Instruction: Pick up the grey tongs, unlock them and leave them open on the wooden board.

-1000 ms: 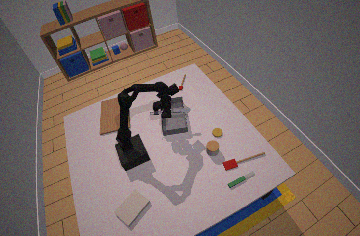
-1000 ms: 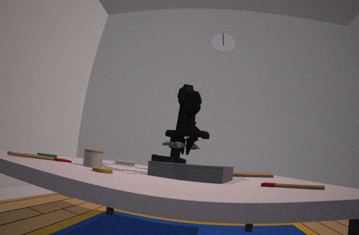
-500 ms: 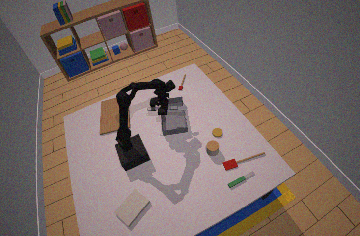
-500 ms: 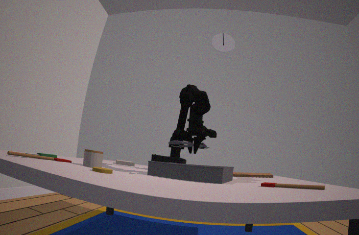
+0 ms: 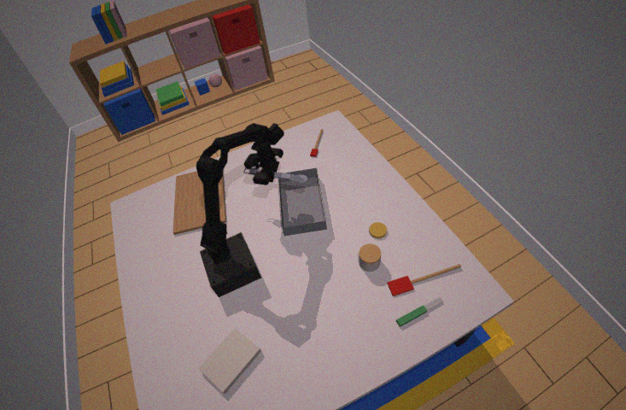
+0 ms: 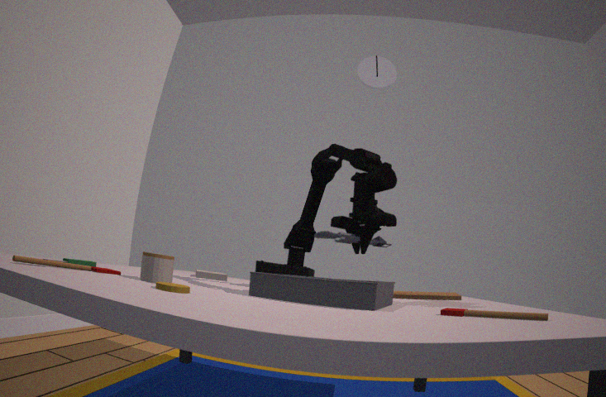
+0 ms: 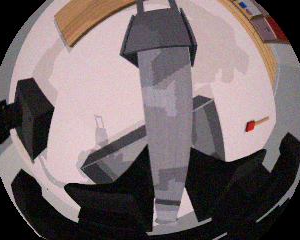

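The grey tongs point(image 5: 294, 178) point(image 6: 328, 234) point(image 7: 167, 110) are in the air, roughly level and closed, with a dark block and thin loop at one end. My gripper point(image 5: 263, 180) point(image 6: 360, 251) point(image 7: 162, 145) points down and is shut on the tongs. It is above and beside the grey roasting tin point(image 5: 303, 226) point(image 6: 312, 291) point(image 7: 115, 148), at the tin's far left in the top view. The light end of the tongs reaches over the tin's far edge. The wooden board point(image 5: 190, 205) point(image 6: 427, 295) point(image 7: 90, 17) lies flat to the left, partly hidden behind the arm in the top view.
A red-headed wooden tool point(image 5: 314, 152) point(image 6: 453, 312) point(image 7: 250, 126) lies beyond the tin. A round can point(image 5: 370, 254) point(image 6: 156, 268), yellow disc point(image 5: 377, 229) point(image 6: 173, 287), larger red-headed tool point(image 5: 400, 285) and green-handled tool point(image 5: 412, 315) are to the right. A beige block point(image 5: 231, 360) is near the front.
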Robot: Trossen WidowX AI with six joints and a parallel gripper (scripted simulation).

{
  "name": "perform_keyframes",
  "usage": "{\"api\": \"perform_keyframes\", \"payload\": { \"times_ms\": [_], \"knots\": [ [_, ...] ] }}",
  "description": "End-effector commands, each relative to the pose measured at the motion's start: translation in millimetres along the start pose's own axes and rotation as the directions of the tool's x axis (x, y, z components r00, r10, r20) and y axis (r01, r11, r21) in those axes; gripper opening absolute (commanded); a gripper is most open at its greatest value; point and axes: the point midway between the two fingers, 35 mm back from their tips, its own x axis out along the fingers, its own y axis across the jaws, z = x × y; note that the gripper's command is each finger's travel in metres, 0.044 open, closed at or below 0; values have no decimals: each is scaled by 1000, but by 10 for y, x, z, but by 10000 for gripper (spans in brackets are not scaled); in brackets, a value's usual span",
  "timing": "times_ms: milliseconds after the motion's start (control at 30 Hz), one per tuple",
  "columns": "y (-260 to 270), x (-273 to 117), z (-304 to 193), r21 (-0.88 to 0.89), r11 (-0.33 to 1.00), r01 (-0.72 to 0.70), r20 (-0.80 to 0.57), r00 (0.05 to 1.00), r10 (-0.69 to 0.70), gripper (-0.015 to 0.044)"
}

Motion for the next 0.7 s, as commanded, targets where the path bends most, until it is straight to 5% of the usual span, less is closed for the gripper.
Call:
{"api": "perform_keyframes", "payload": {
  "times_ms": [0, 667],
  "knots": [
    [-91, -75, 241, 71, 997, 5, 5, 1000, -6, -150],
    [-216, -332, 1239, 347, 938, 2, 17, 1000, -8, -150]
  ]
}}
